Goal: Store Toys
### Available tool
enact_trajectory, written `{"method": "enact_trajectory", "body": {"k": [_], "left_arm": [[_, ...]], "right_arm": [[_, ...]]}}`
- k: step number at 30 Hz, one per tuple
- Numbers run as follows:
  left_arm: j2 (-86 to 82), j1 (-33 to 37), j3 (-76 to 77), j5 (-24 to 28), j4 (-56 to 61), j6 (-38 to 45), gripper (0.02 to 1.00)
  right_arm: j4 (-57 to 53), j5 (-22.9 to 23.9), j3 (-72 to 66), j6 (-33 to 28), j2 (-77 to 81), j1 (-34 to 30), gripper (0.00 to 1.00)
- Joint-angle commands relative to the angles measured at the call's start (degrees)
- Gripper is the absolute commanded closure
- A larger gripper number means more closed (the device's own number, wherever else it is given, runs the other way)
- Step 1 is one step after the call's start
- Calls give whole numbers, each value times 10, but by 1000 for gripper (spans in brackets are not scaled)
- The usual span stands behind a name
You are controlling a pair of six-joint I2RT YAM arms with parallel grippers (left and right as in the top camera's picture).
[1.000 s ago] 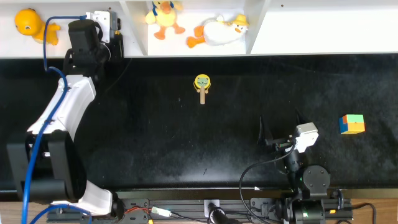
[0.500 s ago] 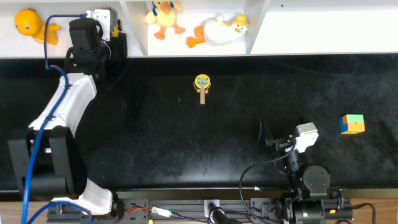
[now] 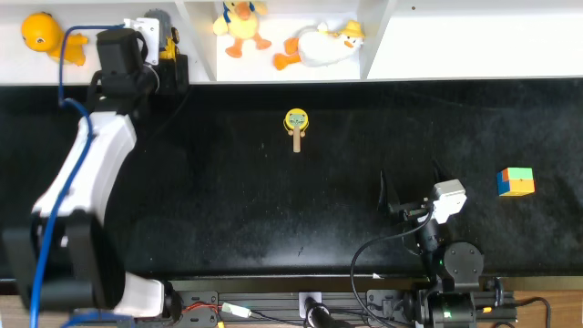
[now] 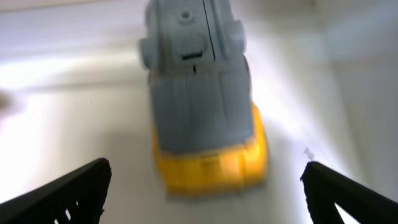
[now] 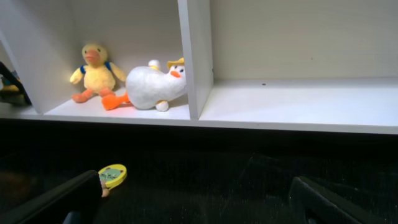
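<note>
The jaws of the left gripper stand wide apart with nothing between the pads. The grey-and-yellow plastic toy truck rests on the floor of the white shelf just ahead of them, touching neither finger. It sits in the shelf's left compartment, close to the divider on that compartment's right side. Its long axis runs straight away from the gripper, with the yellow end nearest the fingertips, so it lies in line with the gap between the jaws. That alignment is what matters next. I judge the truck to be stored, and a straight pull back along that axis, out over the shelf's front edge, should clear it without knocking it. A sideways swing could catch the yellow end. The right gripper is also fully spread and empty, high over the black table towards its near edge, right of the middle. Two toys are left on the table. A small yellow round-headed toy on a wooden stick lies near the middle of the far edge, stick pointing towards the near edge. A multicoloured cube sits by the right edge, clearly nearer the right arm.
</note>
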Motion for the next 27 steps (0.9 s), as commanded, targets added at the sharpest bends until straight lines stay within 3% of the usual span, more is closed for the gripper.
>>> {"method": "enact_trajectory", "body": {"k": [1, 11, 19, 27], "left_arm": [[-107, -1, 13, -4, -73, 6, 20], [-281, -2, -18, 0, -331, -27, 20], [-500, -24, -181, 5, -340, -85, 23], [-615, -25, -223, 26, -411, -101, 20]], "right_arm": [[4, 5, -7, 2, -4, 3, 5], [4, 5, -7, 2, -4, 3, 5], [4, 5, -7, 2, -4, 3, 5], [4, 5, -7, 2, -4, 3, 5]]}}
